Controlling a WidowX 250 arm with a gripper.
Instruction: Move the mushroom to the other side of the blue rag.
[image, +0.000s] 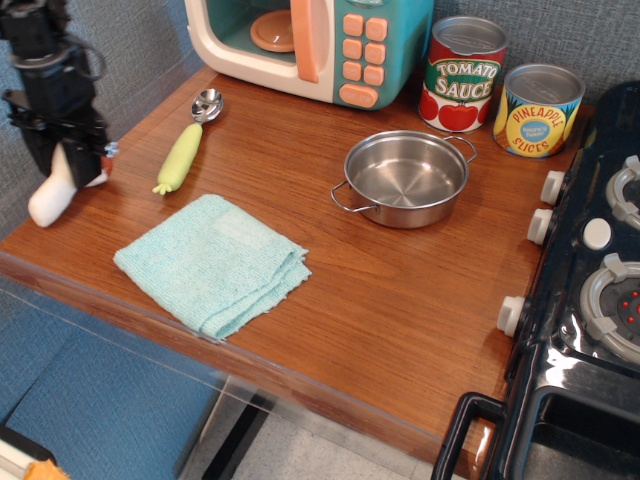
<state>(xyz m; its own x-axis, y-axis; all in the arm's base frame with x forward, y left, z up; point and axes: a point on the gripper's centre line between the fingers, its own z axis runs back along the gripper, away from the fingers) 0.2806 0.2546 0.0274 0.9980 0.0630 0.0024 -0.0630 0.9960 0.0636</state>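
My gripper (70, 168) is at the far left, over the table's left edge, shut on the mushroom (52, 198). The cream-white stem shows, hanging down and to the left; part of the red cap shows to the right of the fingers. The blue rag (212, 262) lies folded on the wooden table near the front edge, to the right of and below the gripper. The mushroom is held above the table, left of the rag.
A yellow-green handled spoon (185, 148) lies behind the rag. A steel pot (405, 178) stands mid-table. A toy microwave (310, 40) and two cans (460, 73) stand at the back. A black stove (590, 290) is at the right.
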